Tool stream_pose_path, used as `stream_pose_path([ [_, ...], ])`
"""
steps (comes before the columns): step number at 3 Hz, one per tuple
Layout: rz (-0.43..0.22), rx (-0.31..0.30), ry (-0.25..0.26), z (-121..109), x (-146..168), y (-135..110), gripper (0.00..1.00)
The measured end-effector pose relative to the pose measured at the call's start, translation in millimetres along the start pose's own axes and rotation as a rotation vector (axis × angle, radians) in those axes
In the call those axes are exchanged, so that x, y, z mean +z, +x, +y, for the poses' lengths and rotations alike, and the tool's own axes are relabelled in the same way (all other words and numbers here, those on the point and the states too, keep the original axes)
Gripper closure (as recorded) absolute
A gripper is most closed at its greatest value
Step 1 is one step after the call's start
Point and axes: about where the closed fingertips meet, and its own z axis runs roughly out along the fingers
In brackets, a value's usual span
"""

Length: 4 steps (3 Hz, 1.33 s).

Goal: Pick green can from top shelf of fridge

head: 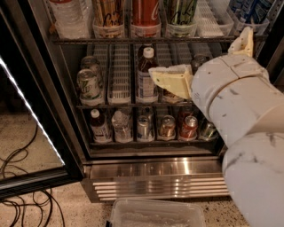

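Note:
The fridge (155,168) stands open in the camera view. The green can (179,12) stands on the top shelf (133,40), third drink from the right, with a red can (145,11) to its left; its top is cut off by the picture's edge. My gripper shows. My arm's bulky white links (235,102) fill the right side. A cream wedge-shaped part of the gripper (171,80) sits in front of the middle rack, below the green can.
The black-framed glass door (26,115) hangs open at the left. Whitish cans (88,82) and a bottle (145,75) stand on the middle rack, with several cans and bottles below. A clear plastic bin (155,215) and cables (22,177) lie on the floor.

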Motion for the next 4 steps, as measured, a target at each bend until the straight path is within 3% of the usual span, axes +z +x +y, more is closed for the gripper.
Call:
stream_pose_path([
  [2,-0.093,0.036,0.099,-16.6,5.3,-10.6,0.00],
  [3,-0.121,0.032,0.123,-22.1,17.3,-13.4,0.00],
  [4,-0.131,0.045,0.104,-18.6,39.7,-13.5,0.00],
])
